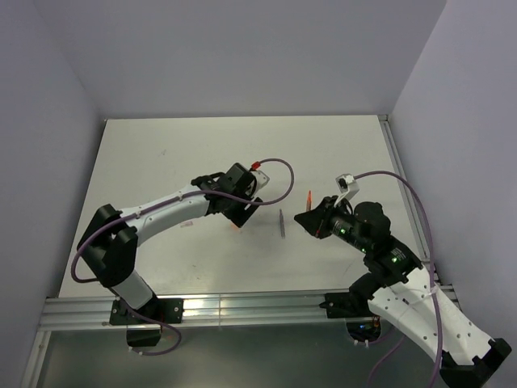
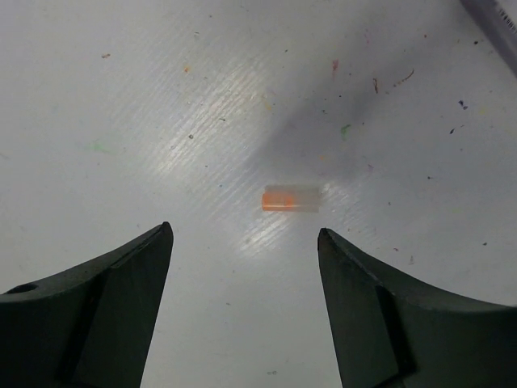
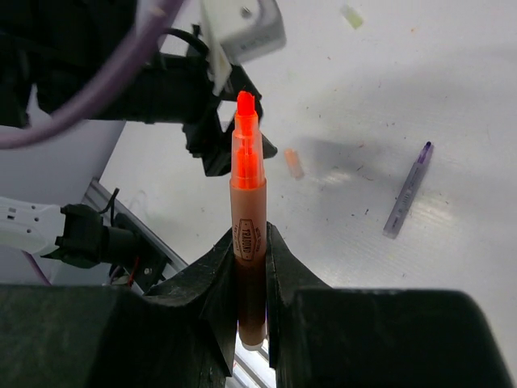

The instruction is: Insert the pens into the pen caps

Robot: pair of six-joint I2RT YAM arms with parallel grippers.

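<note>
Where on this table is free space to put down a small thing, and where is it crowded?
Crowded: the middle, where left gripper, orange cap, purple pen and right gripper with the orange pen cluster. Free: the far half of the table, beyond them to the back wall; also the near strip between the purple pen and the front edge.

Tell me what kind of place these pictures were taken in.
Most likely a robot test cell in a lab: a white table boxed in by plain walls, the left arm and right arm bolted to a metal rail at its near edge, with a purple pen lying as a prop.
</note>
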